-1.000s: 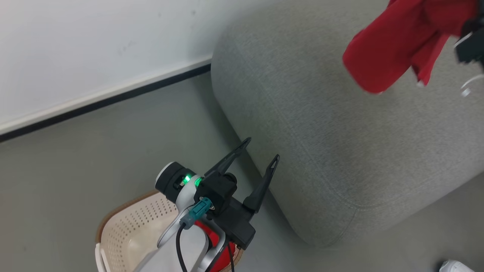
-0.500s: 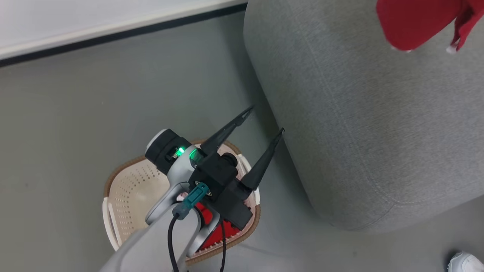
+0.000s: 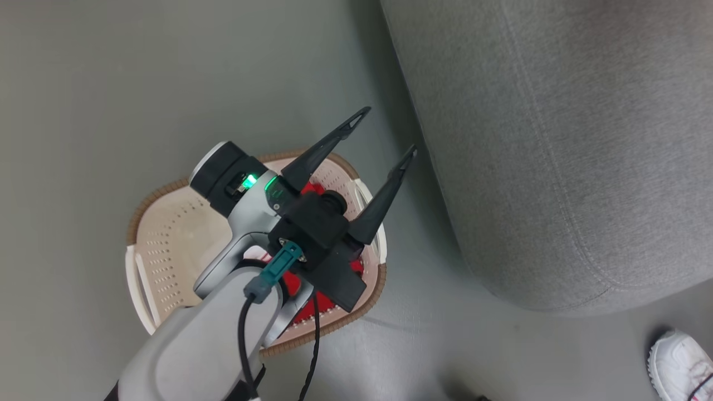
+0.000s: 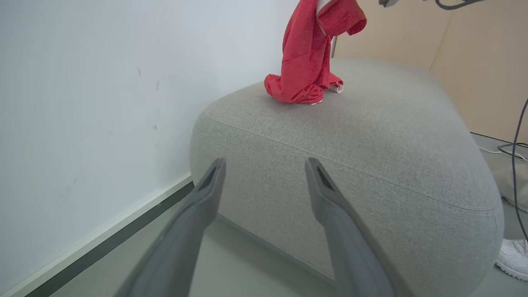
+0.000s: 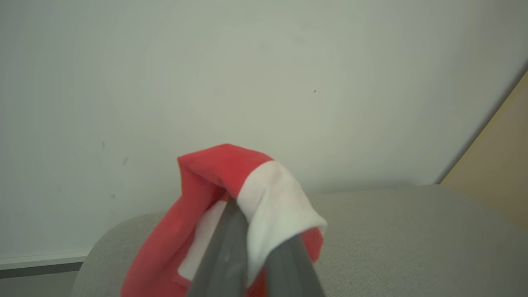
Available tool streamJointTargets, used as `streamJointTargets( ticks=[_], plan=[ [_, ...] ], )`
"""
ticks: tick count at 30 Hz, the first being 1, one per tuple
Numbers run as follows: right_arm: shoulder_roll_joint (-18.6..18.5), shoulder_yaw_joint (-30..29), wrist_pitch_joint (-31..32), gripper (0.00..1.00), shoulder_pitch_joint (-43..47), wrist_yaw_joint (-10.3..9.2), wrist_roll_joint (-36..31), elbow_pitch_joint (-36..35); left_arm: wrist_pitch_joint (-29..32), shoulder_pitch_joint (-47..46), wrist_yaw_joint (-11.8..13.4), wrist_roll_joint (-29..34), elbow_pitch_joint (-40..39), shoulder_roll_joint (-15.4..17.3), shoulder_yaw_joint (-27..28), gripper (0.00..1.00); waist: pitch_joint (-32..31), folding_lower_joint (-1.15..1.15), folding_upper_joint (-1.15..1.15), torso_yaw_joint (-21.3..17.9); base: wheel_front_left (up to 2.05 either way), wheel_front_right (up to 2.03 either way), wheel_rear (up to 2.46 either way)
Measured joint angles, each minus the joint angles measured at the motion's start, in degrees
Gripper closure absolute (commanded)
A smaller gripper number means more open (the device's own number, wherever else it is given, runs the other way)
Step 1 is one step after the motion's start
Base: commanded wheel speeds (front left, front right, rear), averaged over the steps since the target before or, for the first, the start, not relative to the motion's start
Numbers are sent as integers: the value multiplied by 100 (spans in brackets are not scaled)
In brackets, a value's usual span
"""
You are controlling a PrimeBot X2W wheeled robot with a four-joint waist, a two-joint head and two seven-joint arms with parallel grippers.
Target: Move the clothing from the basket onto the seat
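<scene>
Camera down; left gripper [image 3: 387,131] beside seat [image 3: 557,139]

We see a grey floor [image 3: 83,83] at the head view's left and a white shoe [image 3: 680,365] at its lower right; the left wrist view's left holds a white wall [image 4: 82,82], its upper right a tan panel [image 4: 486,62], its right edge a cable [image 4: 514,173].

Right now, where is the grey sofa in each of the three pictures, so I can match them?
Head view: the sofa on the right, next to the basket.
Left wrist view: middle and right, with the red garment trailing onto its top.
Right wrist view: along the bottom, behind the garment.
Shared landmark: the white shoe on the floor by the sofa's end, in head and left wrist views.
</scene>
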Motion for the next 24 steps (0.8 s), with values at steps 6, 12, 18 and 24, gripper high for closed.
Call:
streamJointTargets(
  ticks=[6,12,18,24],
  plan=[
    [179,89,-48,90,305,1,-1,441,54,-109,-87,66,27,0,-168,0,350,0,0,-54,0,0,0],
    [420,208,-115,0,359,42,-57,697,102,-109,-90,89,91,46,-177,0,526,-1,-1,-126,0,0,0],
    [549,236,-123,0,562,116,-58,757,65,-109,-87,88,231,113,-121,0,489,-1,-1,-208,0,0,0],
    [719,291,-163,0,1003,163,-90,689,-111,-87,-77,45,426,103,-57,0,303,-1,-1,-291,0,0,0]
  ],
)
